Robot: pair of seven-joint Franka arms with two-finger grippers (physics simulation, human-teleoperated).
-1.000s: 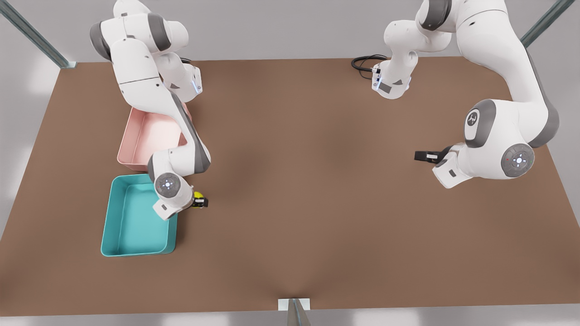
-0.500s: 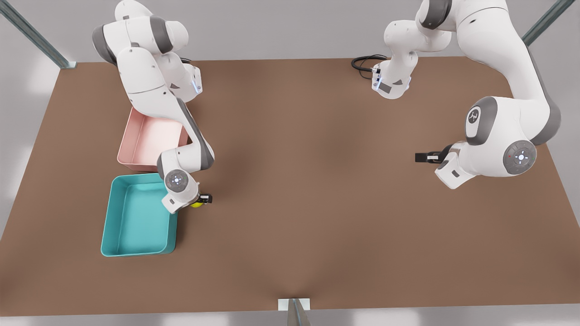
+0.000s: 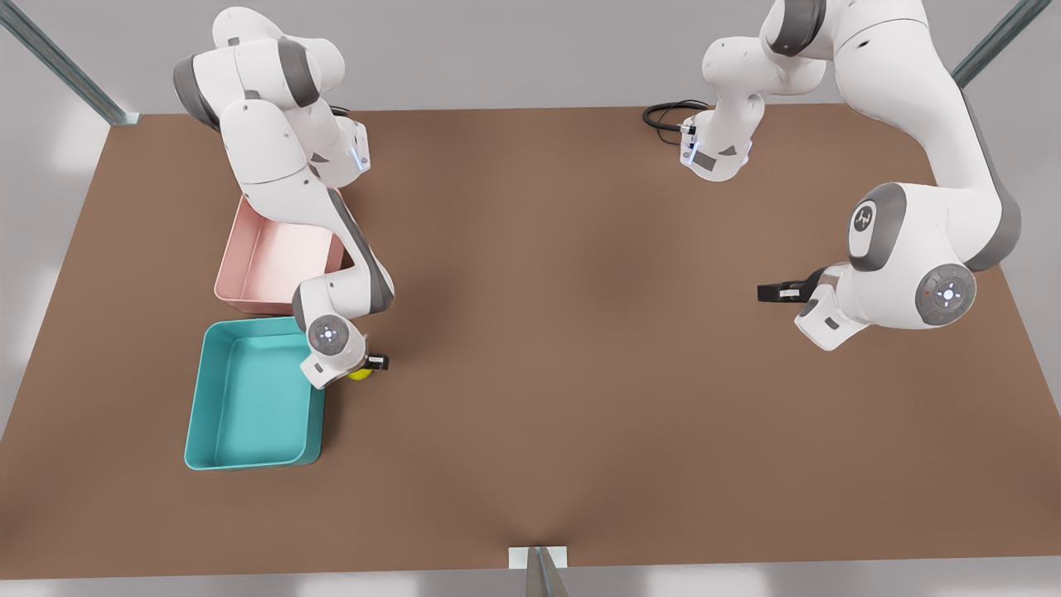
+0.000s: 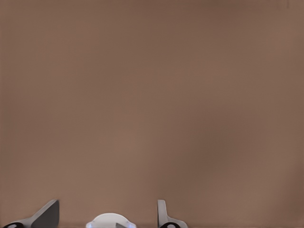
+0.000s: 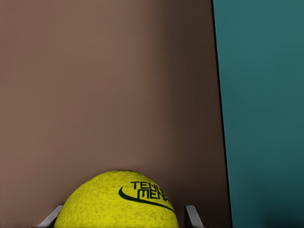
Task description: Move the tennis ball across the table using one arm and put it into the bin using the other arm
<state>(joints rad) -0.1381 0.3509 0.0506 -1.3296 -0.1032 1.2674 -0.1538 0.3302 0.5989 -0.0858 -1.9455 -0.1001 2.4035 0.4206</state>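
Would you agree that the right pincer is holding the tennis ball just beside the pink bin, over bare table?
Not quite: the bin beside it is the teal bin, not the pink bin, which lies farther back. The front view shows the right pincer with the tennis ball just off the teal bin's wall, over bare table; the right wrist view shows teal beside the ball too.

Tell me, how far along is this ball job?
Mostly done: the tennis ball has crossed the table and sits between the right gripper fingers beside the teal bin, not yet inside. Dropping it in remains. The left gripper waits open, far across the table.
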